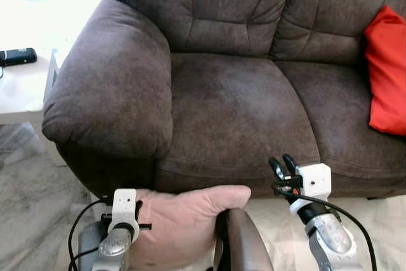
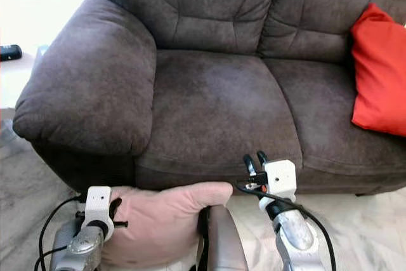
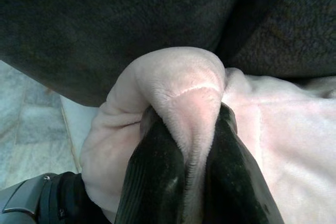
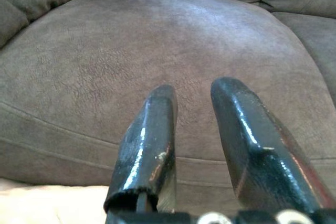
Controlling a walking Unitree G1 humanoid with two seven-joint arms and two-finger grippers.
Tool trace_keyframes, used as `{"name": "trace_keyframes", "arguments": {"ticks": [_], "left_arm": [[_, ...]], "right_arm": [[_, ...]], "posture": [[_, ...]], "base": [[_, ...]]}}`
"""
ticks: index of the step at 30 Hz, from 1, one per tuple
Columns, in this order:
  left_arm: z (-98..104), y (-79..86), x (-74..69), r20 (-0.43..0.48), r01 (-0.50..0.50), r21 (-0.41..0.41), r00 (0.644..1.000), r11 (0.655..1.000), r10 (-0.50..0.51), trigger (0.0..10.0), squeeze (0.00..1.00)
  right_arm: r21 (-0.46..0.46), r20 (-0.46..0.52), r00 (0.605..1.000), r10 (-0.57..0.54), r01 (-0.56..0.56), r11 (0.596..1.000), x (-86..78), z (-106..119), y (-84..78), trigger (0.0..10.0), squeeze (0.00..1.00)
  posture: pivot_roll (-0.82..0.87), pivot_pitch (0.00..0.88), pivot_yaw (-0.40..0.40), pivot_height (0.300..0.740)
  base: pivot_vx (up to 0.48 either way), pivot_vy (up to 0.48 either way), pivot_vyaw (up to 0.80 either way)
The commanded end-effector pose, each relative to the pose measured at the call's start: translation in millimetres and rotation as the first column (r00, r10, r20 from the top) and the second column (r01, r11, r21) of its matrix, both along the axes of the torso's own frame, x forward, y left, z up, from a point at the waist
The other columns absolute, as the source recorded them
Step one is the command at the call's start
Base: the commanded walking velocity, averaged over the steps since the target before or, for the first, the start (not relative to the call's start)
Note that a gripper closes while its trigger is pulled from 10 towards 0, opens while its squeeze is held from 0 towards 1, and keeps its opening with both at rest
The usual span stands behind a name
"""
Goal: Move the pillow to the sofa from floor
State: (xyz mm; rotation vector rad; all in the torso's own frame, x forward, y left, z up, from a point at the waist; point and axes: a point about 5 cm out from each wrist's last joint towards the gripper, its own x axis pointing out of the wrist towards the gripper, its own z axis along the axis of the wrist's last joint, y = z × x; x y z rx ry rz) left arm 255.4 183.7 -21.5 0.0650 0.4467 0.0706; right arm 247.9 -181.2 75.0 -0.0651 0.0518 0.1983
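Brown sofa (image 1: 241, 93) ahead, red cushion (image 1: 387, 71) on its right seat. Pink pillow (image 1: 181, 223) low in front of sofa base, off the cushions. Left gripper (image 3: 184, 182) pinches a pillow fold. Right gripper (image 4: 194, 145) beside pillow, fingers slightly apart, empty.

We see a red cushion (image 1: 387, 71) leaning at the seat's right end, and a black remote (image 1: 18, 56) on the white side table (image 1: 22, 90).
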Motion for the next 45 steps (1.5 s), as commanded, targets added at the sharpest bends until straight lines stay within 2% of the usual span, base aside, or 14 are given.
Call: {"name": "trace_keyframes", "arguments": {"ticks": [1, 6, 17, 45], "left_arm": [[11.7, -3.0, 7.8, 0.086, -0.004, 0.003, 0.996, 1.000, 0.004, 10.0, 0.00], [16.3, -5.0, 10.3, 0.108, 0.015, 0.018, 0.994, 1.000, -0.017, 10.0, 0.00], [29.3, 2.1, 18.6, 0.158, 0.017, 0.030, 0.987, 0.999, -0.021, 10.0, 0.00], [39.5, 11.3, 25.6, 0.177, 0.030, 0.047, 0.983, 0.998, -0.038, 10.0, 0.00]], "right_arm": [[-0.009, 0.001, 1.000, -0.013, 0.013, 1.000, 0.3, 0.1, -1.9, 10.0, 0.00], [-0.001, 0.005, 1.000, -0.016, 0.016, 1.000, 2.2, -0.1, 1.9, 10.0, 0.00], [0.017, 0.002, 0.999, -0.035, 0.035, 0.999, 1.8, -5.3, 5.8, 10.0, 0.00], [0.050, 0.008, 0.998, -0.070, 0.069, 0.996, 8.4, -15.4, 12.5, 10.0, 0.00]], "posture": [[-0.03, 0.015, -0.177, 0.484], [-0.02, 0.005, -0.164, 0.484], [0.00, 0.000, -0.126, 0.484], [0.02, 0.000, -0.078, 0.484]], "base": [[-0.240, 0.000, 0.00], [-0.192, 0.000, 0.00], [-0.248, 0.000, 0.00], [-0.284, 0.000, 0.00]]}}
